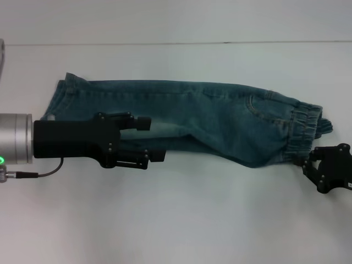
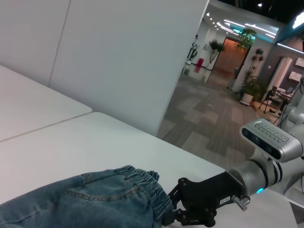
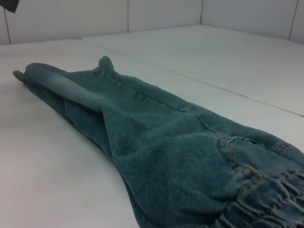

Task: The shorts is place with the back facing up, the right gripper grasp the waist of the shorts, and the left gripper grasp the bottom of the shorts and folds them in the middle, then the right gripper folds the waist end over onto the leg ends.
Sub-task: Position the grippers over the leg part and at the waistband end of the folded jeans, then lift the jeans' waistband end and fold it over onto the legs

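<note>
The shorts (image 1: 209, 118) lie folded lengthwise on the white table (image 1: 176, 220), with no container in view. The left gripper (image 1: 151, 140) hovers with fingers spread wide above the legs. The right gripper (image 1: 308, 162) is at the ruffled waist (image 1: 302, 129); whether it grips cannot be told.

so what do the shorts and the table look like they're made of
The shorts look like faded blue-green denim: woven, with stitched seams, a patch pocket and a gathered elastic waistband. The table is a smooth, matte white, probably laminate, but I can't be sure.
</note>
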`<state>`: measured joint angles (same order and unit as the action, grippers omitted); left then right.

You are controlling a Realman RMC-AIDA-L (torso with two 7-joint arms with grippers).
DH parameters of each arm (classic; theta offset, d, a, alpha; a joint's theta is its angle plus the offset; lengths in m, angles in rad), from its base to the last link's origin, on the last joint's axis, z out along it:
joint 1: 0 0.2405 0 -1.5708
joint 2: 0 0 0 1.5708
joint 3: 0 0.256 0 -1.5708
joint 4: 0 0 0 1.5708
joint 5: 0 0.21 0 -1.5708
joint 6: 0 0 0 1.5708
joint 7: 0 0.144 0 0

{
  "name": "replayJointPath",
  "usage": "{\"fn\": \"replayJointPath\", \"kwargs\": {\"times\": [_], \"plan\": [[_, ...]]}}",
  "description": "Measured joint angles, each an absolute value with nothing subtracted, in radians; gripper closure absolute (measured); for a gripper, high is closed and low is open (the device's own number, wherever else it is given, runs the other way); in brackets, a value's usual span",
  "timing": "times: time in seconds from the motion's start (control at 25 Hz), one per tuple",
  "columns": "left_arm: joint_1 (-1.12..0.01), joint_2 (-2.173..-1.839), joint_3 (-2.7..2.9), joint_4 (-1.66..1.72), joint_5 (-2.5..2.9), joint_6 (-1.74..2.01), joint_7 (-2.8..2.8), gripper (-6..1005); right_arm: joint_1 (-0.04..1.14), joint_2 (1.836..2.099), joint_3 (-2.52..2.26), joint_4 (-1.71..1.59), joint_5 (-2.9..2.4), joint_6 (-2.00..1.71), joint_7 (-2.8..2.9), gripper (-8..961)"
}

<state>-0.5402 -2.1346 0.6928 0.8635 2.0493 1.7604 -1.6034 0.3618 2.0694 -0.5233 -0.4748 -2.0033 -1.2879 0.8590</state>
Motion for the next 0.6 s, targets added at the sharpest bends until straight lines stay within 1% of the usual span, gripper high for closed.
{"fn": "replayJointPath", "kwargs": {"times": [0.16,0.32,0.44,0.6], "plan": [[-0.545,-2.145,0.693,0.864,2.049,1.732,-1.592,77,0.353,2.073,-0.520,-0.487,-2.003,-1.312,0.866,778],[-0.549,-2.160,0.696,0.846,2.049,1.669,-1.565,152,0.314,2.086,-0.519,-0.574,-2.003,-1.408,0.941,857],[-0.561,-2.164,0.698,0.783,2.034,1.593,-1.550,221,0.284,2.086,-0.509,-0.638,-1.999,-1.494,1.002,907],[-0.586,-2.170,0.707,0.657,1.992,1.491,-1.461,320,0.245,2.093,-0.491,-0.750,-1.993,-1.612,1.093,901]]}}
